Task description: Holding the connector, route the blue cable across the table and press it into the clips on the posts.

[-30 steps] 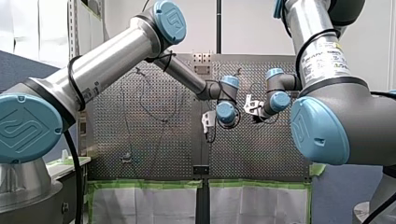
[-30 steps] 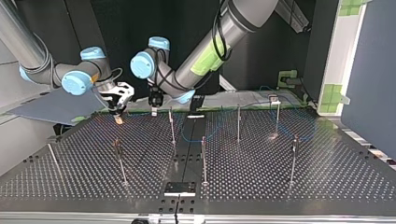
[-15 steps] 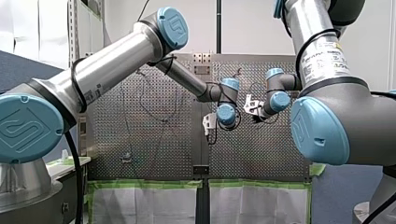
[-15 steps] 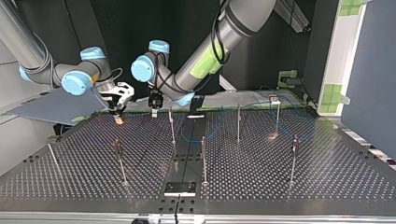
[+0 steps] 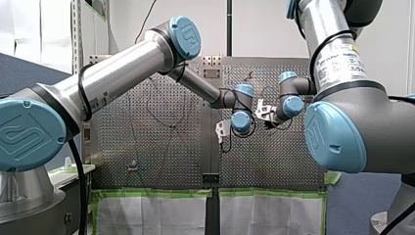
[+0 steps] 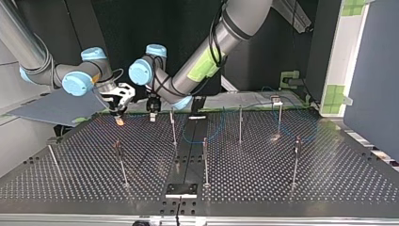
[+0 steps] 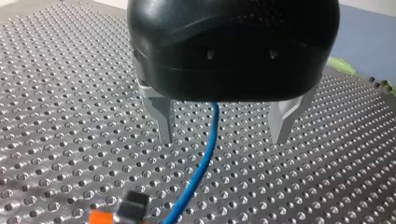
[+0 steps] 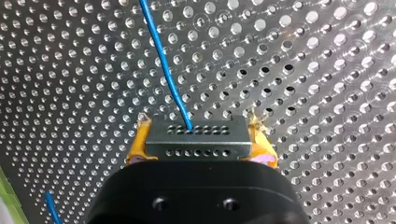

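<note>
- the right gripper point(image 6: 118, 117) is clamped on the connector point(image 8: 196, 139), with a yellow pad at each end, low over the tabletop point(image 6: 282, 188) near the top view's far edge.
- the blue cable point(image 7: 208, 149) leaves the connector and passes between the metal fingers point(image 7: 163, 121) of the left gripper point(image 7: 222, 137), which stand apart without touching it.
- thin posts point(image 6: 205, 160) stand upright across the tabletop.

Grey connector point(image 8: 195, 136) (two rows of holes) clamped in my right gripper point(image 8: 201, 150); thin blue cable point(image 8: 163, 65) leaves its middle, curving.
</note>
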